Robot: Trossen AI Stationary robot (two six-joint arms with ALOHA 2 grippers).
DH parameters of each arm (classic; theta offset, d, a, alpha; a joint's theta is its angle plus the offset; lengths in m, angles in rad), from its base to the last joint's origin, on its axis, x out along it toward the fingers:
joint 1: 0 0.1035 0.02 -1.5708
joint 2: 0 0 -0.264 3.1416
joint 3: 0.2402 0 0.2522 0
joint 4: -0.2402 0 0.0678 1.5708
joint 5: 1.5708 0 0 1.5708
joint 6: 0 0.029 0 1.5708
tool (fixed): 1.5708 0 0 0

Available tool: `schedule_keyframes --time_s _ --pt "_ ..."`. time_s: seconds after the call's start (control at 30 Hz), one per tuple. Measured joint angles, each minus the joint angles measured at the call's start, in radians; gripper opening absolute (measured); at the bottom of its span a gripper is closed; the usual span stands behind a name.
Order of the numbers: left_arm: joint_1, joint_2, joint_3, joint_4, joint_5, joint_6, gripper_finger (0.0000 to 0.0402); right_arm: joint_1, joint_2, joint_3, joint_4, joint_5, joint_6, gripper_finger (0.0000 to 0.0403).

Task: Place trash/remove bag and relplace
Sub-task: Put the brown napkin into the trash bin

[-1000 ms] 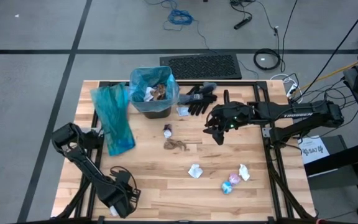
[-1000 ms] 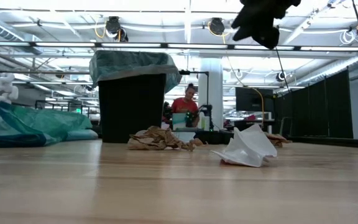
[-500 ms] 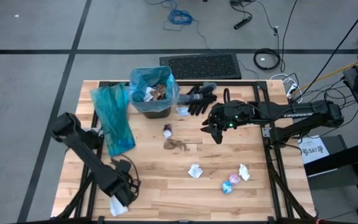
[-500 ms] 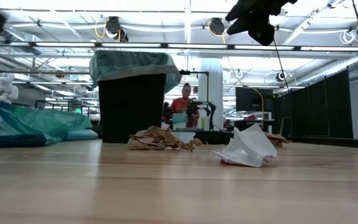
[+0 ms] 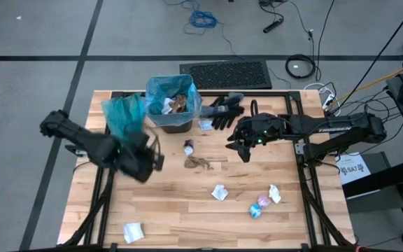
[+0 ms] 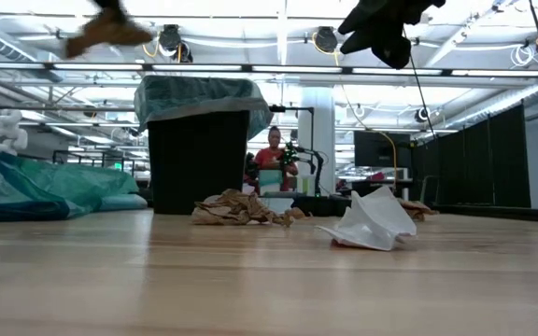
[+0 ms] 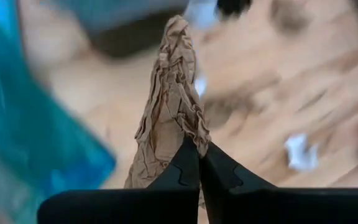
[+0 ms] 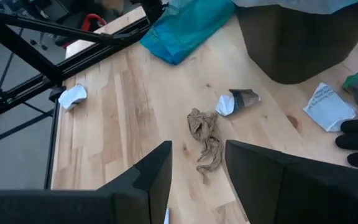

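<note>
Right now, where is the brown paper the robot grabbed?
The brown paper scrap is pinched in the left gripper, up over the table's left side beside the blue bag.

Between my parted fingers [image 8: 143, 180] a brown paper scrap [image 8: 207, 142] lies on the table [image 8: 117, 118], near the bin [image 8: 303, 40].

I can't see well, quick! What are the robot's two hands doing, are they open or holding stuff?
Left gripper: shut on a brown paper scrap, up in the air.
Right gripper: open, empty, above the table.
</note>
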Motion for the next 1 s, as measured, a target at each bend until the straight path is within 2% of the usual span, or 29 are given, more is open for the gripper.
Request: schedule_keyframes --time_s 0.2,0.33,0.5,0.6,0.67,0.8,0.9,1.0 --pt "0.217 -0.001 0.144 0.037 -0.106 0.361 0.0002 0.003 0.035 0.0 0.008 -0.003 0.023 0.0141" --pt "0.384 -0.001 0.179 0.083 -0.129 0.519 0.0002 0.025 0.057 0.0 0.037 -0.004 0.048 0.0141" --pt "0.582 0.0 0.179 0.195 -0.023 0.749 0.0004 0.061 0.073 0.0 0.078 -0.006 0.051 0.0141" --pt "0.66 0.01 0.18 0.254 -0.01 0.831 0.0017 0.073 0.074 0.0 0.083 -0.005 0.051 0.0141" --pt "0.703 0.02 0.18 0.283 0.015 0.878 0.0032 0.079 0.074 0.0 0.084 -0.004 0.051 0.0141" --pt "0.783 0.038 0.18 0.337 0.156 0.983 0.0071 0.083 0.074 0.0 0.096 -0.004 0.055 0.0141" --pt "0.818 0.048 0.18 0.356 0.168 1.05 0.0104 0.086 0.074 0.0 0.099 -0.001 0.058 0.0141" --pt "0.832 0.055 0.18 0.371 0.165 1.054 0.0131 0.086 0.074 0.0 0.098 -0.001 0.058 0.0141"
